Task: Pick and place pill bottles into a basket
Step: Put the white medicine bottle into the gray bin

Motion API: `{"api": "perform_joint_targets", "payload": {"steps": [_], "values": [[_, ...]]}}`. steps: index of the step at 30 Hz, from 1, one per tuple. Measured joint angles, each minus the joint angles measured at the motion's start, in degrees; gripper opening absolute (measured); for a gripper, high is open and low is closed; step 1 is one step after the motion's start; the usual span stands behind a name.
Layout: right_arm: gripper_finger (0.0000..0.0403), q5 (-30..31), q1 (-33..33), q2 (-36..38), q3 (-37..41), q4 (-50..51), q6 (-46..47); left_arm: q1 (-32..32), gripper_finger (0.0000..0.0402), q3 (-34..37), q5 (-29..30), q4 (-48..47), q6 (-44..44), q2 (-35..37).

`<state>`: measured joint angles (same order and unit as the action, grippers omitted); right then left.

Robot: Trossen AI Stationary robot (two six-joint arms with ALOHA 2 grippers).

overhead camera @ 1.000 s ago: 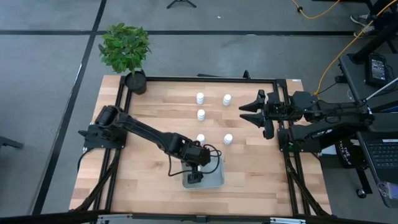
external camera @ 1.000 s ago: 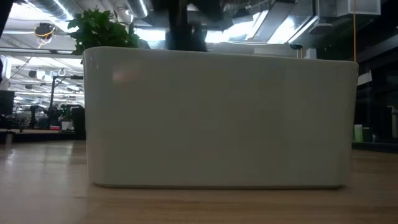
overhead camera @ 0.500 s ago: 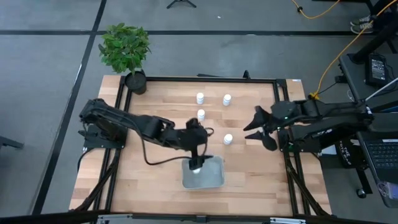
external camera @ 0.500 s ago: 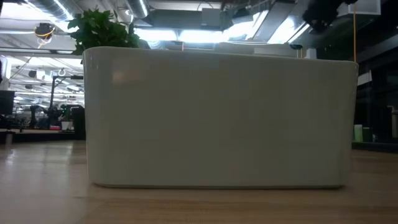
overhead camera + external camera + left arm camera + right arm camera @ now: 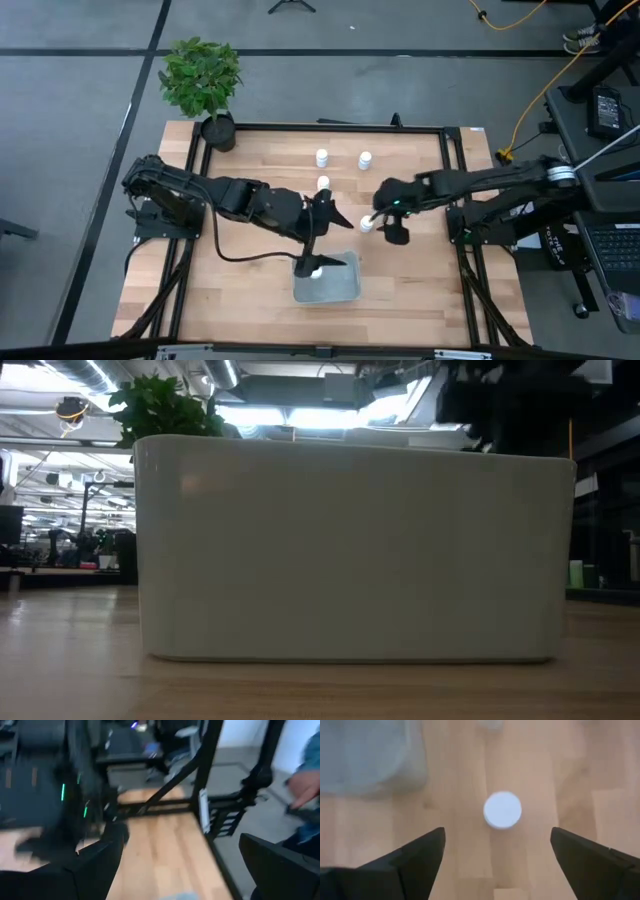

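Observation:
The pale grey-blue basket (image 5: 335,287) sits near the table's front middle, and its wall (image 5: 350,550) fills the low view. One white pill bottle (image 5: 316,268) lies inside it. Three more bottles stand upright on the wood farther back (image 5: 322,158) (image 5: 365,160) (image 5: 323,183). My right gripper (image 5: 385,215) hangs open, pointing down, over another bottle (image 5: 502,810), with a finger on either side and clear of it. My left gripper (image 5: 338,240) is open above the basket's far edge and holds nothing.
A potted plant (image 5: 203,80) stands at the table's far left corner. A black frame (image 5: 330,128) runs around the table's edges. Bare wood (image 5: 240,280) lies to the left of the basket.
My left gripper has risen out of the basket, swung toward the far edge and tipped up level, leaving a bottle inside. My right gripper has come down toward the table, tipped to point down over a bottle, and has opened.

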<state>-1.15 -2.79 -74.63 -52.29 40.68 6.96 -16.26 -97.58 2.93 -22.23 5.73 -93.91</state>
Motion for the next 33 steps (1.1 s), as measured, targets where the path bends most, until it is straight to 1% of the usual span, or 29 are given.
{"api": "perform_joint_targets", "payload": {"steps": [1, 3, 5, 8, 12, 17, 26, 30, 33], "values": [[0.0362, 0.0, 0.0, -1.6, 0.0, 0.0, -0.7, 0.2, 0.0384, 0.0, -0.5, 1.7, 0.3, 0.0], [0.0359, 0.0, 0.0, -3.9, 0.0, 0.0, -2.3, 0.1, 0.0382, 0.0, 1.4, 5.7, 1.9, 0.0], [0.0358, 0.0, 0.0, -5.5, 0.0, -0.1, -2.8, 0.2, 0.0382, 0.0, 2.9, 6.7, 1.2, 0.0], [0.0357, 0.0, 0.0, -6.9, -0.8, -0.8, -2.7, 0.8, 0.0382, 0.0, 1.4, 2.9, -1.2, 0.3], [0.0357, 0.0, 0.4, -7.8, -2.3, -3.6, -0.9, 1.6, 0.0382, 0.0, -3.5, -2.9, -0.8, 1.0], [0.0357, 0.1, 1.6, -9.9, -4.9, -5.3, 0.4, 2.6, 0.0382, 0.0, -10.7, -6.9, -0.5, 1.7], [0.0357, 0.1, 1.9, -15.4, -5.3, -5.0, 3.5, 2.6, 0.0382, 0.0, -11.6, -11.6, -2.0, 3.8], [0.0357, 0.1, 1.9, -18.0, -5.3, -4.8, 3.6, 2.6, 0.0383, 0.0, -11.8, -11.7, -2.0, 3.9], [0.0357, 0.1, 1.9, -19.6, -5.3, -4.8, 3.5, 2.6, 0.0383, 0.0, -13.1, -11.7, -2.0, 3.9]]}}
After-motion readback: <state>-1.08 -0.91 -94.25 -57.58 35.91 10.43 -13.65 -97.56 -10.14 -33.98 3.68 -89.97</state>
